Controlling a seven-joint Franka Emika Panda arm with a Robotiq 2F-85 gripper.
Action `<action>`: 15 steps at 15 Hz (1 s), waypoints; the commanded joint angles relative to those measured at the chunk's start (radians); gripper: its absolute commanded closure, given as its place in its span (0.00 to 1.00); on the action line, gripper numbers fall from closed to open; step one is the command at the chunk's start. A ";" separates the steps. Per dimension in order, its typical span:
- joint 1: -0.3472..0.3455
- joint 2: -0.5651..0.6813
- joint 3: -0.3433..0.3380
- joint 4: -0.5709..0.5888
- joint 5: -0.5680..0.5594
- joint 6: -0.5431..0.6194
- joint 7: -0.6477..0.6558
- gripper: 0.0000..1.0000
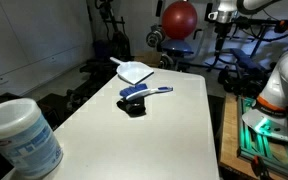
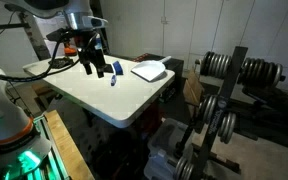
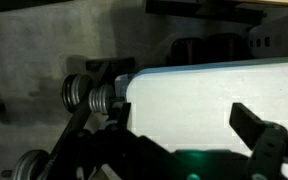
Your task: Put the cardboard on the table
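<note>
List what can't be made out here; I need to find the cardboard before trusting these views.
Cardboard: seen in an exterior view; off the table, near the dumbbell rack.
Gripper: jaws open.
Black item on the table: too blurred to identify.

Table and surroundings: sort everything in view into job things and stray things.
Job: long white table; thin brown cardboard sheet, off the table, near the dumbbell rack.
Stray: white plastic dustpan; blue-handled brush; white blue-labelled tub; red ball; grey dumbbells.
</note>
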 commanded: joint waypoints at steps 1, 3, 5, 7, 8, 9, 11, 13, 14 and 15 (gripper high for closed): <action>0.012 0.000 -0.010 0.002 -0.006 -0.004 0.006 0.00; 0.012 0.000 -0.010 0.002 -0.006 -0.004 0.006 0.00; 0.012 0.000 -0.010 0.002 -0.006 -0.004 0.006 0.00; 0.012 0.000 -0.010 0.002 -0.006 -0.004 0.006 0.00; 0.012 0.000 -0.010 0.002 -0.006 -0.004 0.006 0.00; 0.012 0.000 -0.010 0.002 -0.006 -0.004 0.006 0.00; 0.012 0.000 -0.010 0.002 -0.006 -0.004 0.006 0.00; 0.012 0.000 -0.010 0.002 -0.006 -0.004 0.006 0.00; 0.011 -0.005 0.008 0.007 -0.024 -0.002 0.016 0.00; 0.006 0.017 0.018 0.029 -0.022 0.017 0.052 0.00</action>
